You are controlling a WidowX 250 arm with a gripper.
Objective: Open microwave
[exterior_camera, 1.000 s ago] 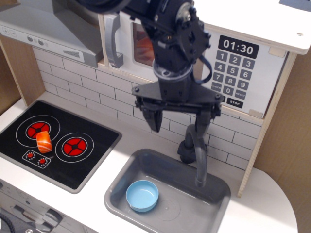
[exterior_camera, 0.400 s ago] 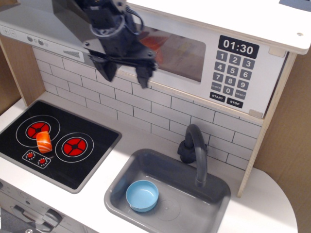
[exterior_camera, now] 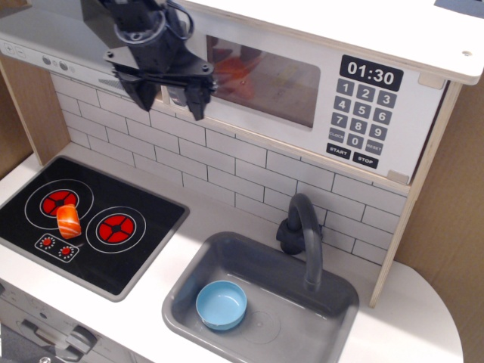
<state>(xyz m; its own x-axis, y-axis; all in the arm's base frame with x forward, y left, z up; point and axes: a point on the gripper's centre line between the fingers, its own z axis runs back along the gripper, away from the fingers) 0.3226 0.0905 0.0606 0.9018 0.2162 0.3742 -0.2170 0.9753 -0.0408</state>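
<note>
The microwave [exterior_camera: 333, 83] is white, set high at the back, with a clear window [exterior_camera: 261, 72] and a dark keypad [exterior_camera: 361, 113] showing 01:30. Something orange shows behind the window. Its door looks closed. My black gripper [exterior_camera: 171, 97] hangs in front of the door's left edge, open, fingers pointing down. The lower end of the grey bar handle [exterior_camera: 178, 95] shows between the two fingers [exterior_camera: 198, 102]. The rest of the handle is hidden behind the gripper body. I cannot tell whether the fingers touch it.
A grey slanted range hood [exterior_camera: 53, 41] sits left of the gripper. Below are a black hob [exterior_camera: 98, 249] with an orange sushi piece [exterior_camera: 68, 221], a grey sink [exterior_camera: 189, 291] holding a blue bowl [exterior_camera: 221, 305], and a dark faucet [exterior_camera: 304, 234].
The gripper has moved left and back, from in front of the microwave's middle above the faucet to the door's left edge, now straddling the handle's lower end. The door has not moved.
</note>
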